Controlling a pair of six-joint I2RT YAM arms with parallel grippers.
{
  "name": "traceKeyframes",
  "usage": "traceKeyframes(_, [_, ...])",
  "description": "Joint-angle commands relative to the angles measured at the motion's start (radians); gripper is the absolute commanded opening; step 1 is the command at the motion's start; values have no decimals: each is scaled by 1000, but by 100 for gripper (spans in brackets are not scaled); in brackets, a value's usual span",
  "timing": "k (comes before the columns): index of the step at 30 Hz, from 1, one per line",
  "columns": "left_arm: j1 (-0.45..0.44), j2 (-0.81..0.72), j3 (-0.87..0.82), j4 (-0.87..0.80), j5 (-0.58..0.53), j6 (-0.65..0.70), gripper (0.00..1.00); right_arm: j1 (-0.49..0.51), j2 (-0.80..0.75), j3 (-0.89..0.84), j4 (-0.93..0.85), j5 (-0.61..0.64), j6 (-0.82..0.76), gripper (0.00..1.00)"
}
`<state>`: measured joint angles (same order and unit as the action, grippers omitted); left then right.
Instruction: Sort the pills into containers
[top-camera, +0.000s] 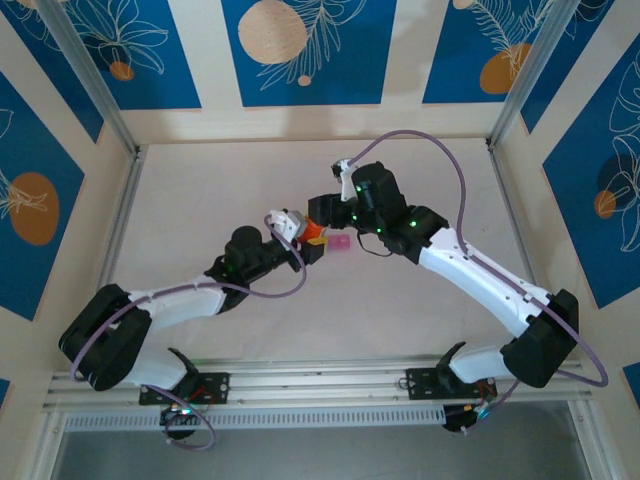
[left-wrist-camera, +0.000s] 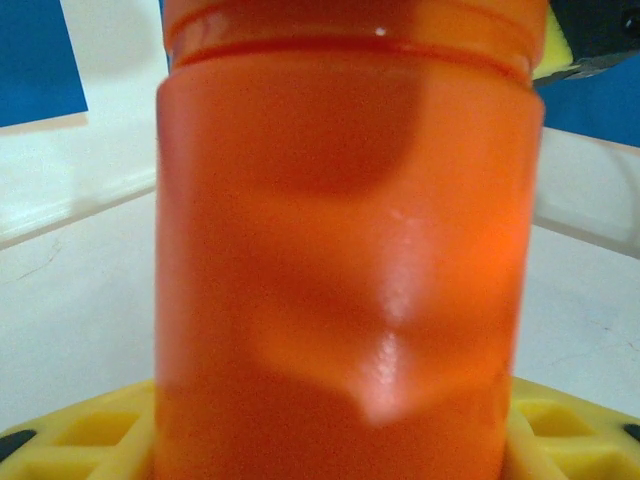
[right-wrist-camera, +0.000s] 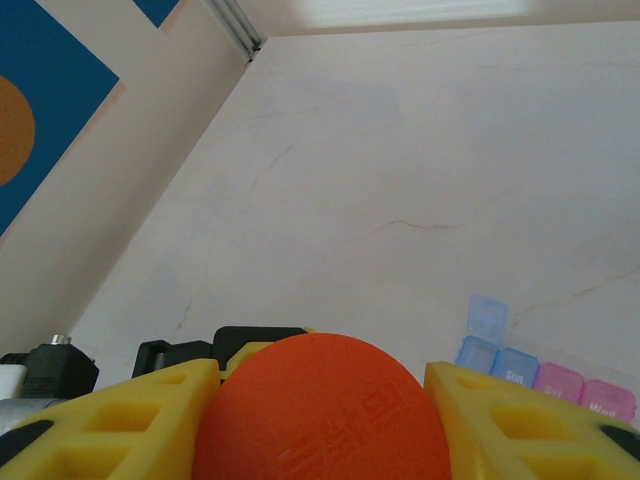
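Top view: at the centre of the bench (top-camera: 200, 200), the left pincer (top-camera: 303, 243) grips the orange bottle (top-camera: 314, 235) from 8 o'clock, steadying it. The right pincer (top-camera: 322, 222) meets it from 1 o'clock. The containers (top-camera: 341, 243) lie just beside it at 3 o'clock.

Left wrist view: the bottle's body sits clamped between yellow fingers (left-wrist-camera: 80, 435), likely so it cannot turn.

Right wrist view: yellow fingers (right-wrist-camera: 150, 420) close on both sides of the cap (right-wrist-camera: 320, 410), probably to unscrew it. The containers lie at 4 o'clock with 1 blue lid raised, ready for pills.
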<state>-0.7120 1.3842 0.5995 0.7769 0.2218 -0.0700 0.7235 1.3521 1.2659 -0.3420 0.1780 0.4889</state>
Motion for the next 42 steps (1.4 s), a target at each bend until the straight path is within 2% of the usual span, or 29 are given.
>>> traceKeyframes(1, [-4,-19,35,34,-13,1,0,4,-7,-1,3,-73,-15,37])
traceKeyframes(3, [0,-18,41,38,27,8,0,4,-23,-41,48,-139,-47,33])
traceKeyframes(7, [24,-22,49,38,189,18,0,-18,-71,-133,147,-316,-173,27])
traceKeyframes(13, [57,-33,57,53,443,18,0,-95,-137,-193,167,-648,-491,24])
traceKeyframes(15, [57,-30,62,58,520,22,0,-112,-129,-163,84,-793,-629,24])
traceKeyframes(22, [58,-25,48,111,671,24,0,-168,-53,0,-281,-1054,-1107,25])
traceKeyframes(25, [59,-26,46,113,722,29,0,-206,-25,67,-473,-1196,-1395,21])
traceKeyframes(26, [61,-28,48,109,735,27,0,-211,-18,86,-513,-1199,-1459,20])
traceKeyframes(31, [63,-36,58,73,781,30,0,-241,10,165,-596,-1145,-1520,25])
traceKeyframes(36, [63,-26,74,26,812,39,0,-261,24,200,-608,-1120,-1531,51])
traceKeyframes(42, [61,-18,83,11,807,40,0,-265,15,201,-546,-1115,-1459,63])
